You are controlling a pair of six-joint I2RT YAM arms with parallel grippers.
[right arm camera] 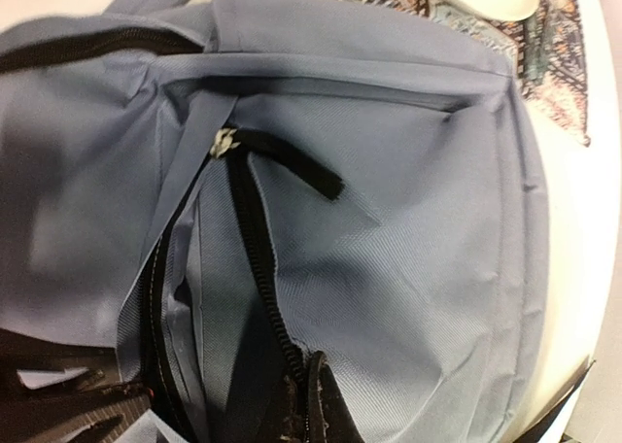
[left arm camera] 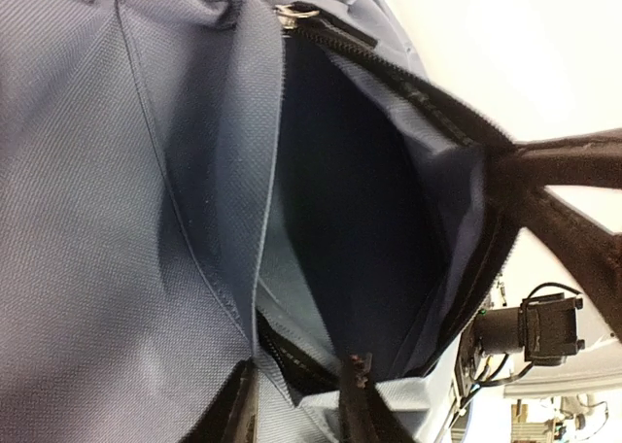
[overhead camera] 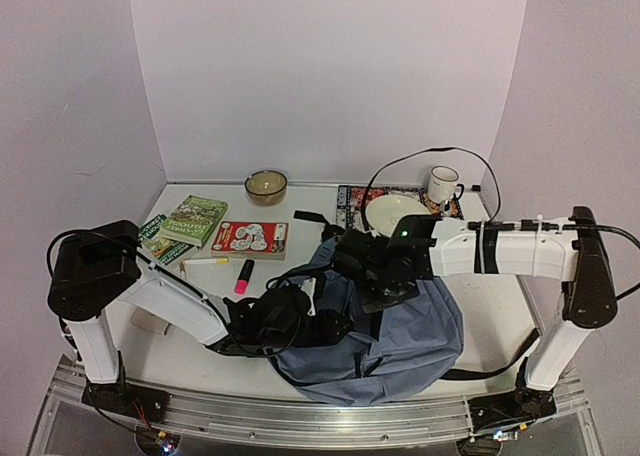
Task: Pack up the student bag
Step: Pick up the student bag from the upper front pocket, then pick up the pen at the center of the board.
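The student bag [overhead camera: 400, 341], blue-grey with black zippers, lies on its back at the front of the table, its top toward the left arm. In the left wrist view its front pocket gapes onto the dark lining [left arm camera: 360, 200]. My left gripper [left arm camera: 303, 365] is open, its fingers standing apart on either side of the bag's zipper rim; from above it [overhead camera: 325, 326] sits at the bag's left edge. My right gripper [right arm camera: 309, 365] is shut, pinching the zipper edge of the bag [right arm camera: 389, 220]; from above it [overhead camera: 385, 291] is over the bag's top.
Books [overhead camera: 250, 238] [overhead camera: 195, 219] [overhead camera: 160, 238], a pink highlighter [overhead camera: 243, 276] and a yellow pen [overhead camera: 205, 261] lie at the left. A brown bowl [overhead camera: 266, 186], a white bowl [overhead camera: 395, 213] on a patterned mat [overhead camera: 355, 198] and a mug [overhead camera: 443, 185] stand at the back.
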